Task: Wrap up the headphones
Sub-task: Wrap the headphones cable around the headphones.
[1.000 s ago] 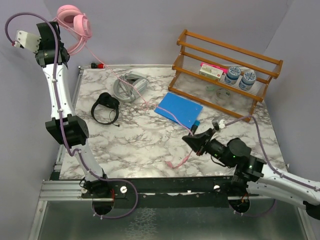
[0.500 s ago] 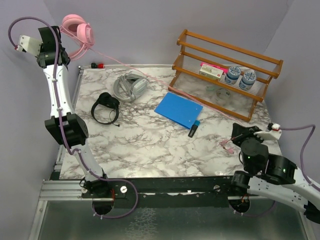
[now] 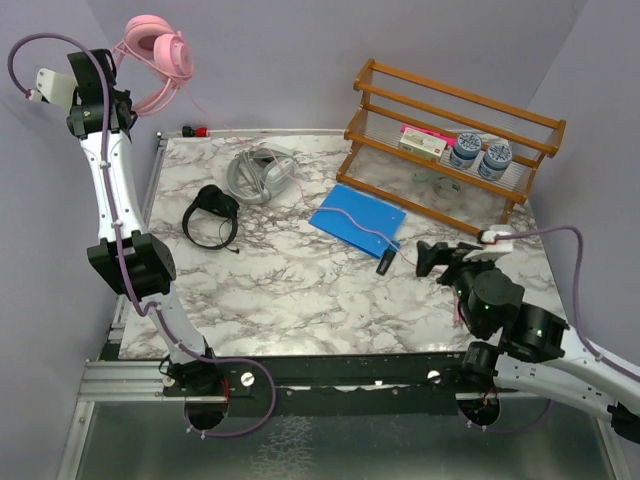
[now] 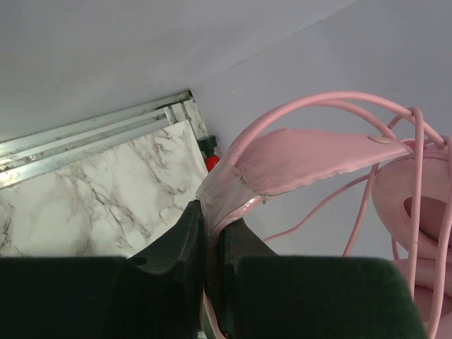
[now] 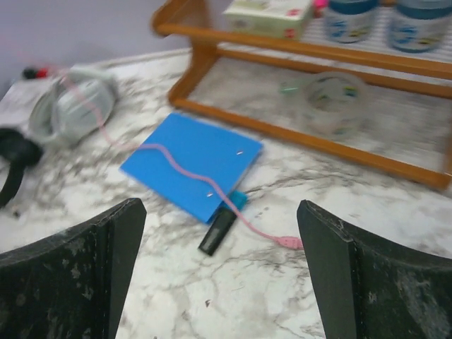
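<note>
The pink headphones [image 3: 160, 55] hang high above the table's far left corner. My left gripper [image 3: 122, 100] is shut on their headband [image 4: 311, 152], pinched between its fingertips. Their pink cable [image 3: 362, 229] droops down over the grey-white headphones [image 3: 258, 172] and across the blue pad. It ends in a plug [image 5: 289, 242] lying on the marble. My right gripper [image 3: 432, 258] hovers open near that plug, nothing between its fingers [image 5: 332, 261]. The small black headphones [image 3: 212, 215] lie on the left of the table.
A wooden rack [image 3: 450, 130] at the back right holds two jars, a small box and a tape roll [image 5: 332, 102]. A blue pad [image 3: 357, 218] lies in front of it, with a black marker [image 3: 385, 262] at its near corner.
My right gripper has opened and let go of the pink cable's end, which now lies on the marble beside the blue pad. The right arm swung right, then partly back.
</note>
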Controlling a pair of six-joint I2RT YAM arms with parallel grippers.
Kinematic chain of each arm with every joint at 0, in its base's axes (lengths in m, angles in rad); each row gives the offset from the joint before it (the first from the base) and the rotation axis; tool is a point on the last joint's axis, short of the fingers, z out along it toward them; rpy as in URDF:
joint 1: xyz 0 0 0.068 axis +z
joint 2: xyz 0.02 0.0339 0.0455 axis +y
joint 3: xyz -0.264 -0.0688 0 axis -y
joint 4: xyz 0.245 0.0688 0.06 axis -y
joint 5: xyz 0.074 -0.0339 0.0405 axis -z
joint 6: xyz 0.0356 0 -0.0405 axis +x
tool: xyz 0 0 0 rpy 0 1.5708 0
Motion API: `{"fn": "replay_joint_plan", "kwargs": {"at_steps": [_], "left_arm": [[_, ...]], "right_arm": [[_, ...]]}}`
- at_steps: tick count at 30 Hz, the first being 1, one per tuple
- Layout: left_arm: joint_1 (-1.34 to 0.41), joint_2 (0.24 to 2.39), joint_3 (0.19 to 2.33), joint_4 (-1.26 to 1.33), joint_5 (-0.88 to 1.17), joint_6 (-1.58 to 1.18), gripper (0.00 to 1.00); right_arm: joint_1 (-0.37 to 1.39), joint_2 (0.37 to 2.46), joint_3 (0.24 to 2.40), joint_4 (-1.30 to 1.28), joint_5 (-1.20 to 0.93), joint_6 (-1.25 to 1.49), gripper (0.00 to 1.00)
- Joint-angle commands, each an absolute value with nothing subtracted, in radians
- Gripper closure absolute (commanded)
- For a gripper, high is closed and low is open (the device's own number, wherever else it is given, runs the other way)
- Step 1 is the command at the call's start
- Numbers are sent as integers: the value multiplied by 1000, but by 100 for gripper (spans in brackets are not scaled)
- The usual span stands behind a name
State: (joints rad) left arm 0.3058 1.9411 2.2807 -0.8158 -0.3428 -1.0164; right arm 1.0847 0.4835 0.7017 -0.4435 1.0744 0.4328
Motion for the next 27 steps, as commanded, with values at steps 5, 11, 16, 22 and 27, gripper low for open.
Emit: {"fn": "replay_joint_plan", "kwargs": {"at_steps": [5, 11, 16, 22, 27], "left_arm": [[275, 1774, 2231, -719, -108, -1069, 100], [188, 1646, 2123, -716, -34, -1026, 100], [74, 1523, 2030, -714, -22, -952, 100], [19, 1352, 1872, -717, 103, -940, 100], [2, 1232, 1789, -715, 192, -942, 100]], "right_arm": [[1086, 708, 604, 151, 416, -53, 3], [1062, 1008, 727, 343, 187, -113, 4], [905, 1150, 755, 576, -88, 27, 3], [725, 1345, 717, 963, -330, 157, 4], [646, 1543, 733, 1266, -434, 268, 3]]}}
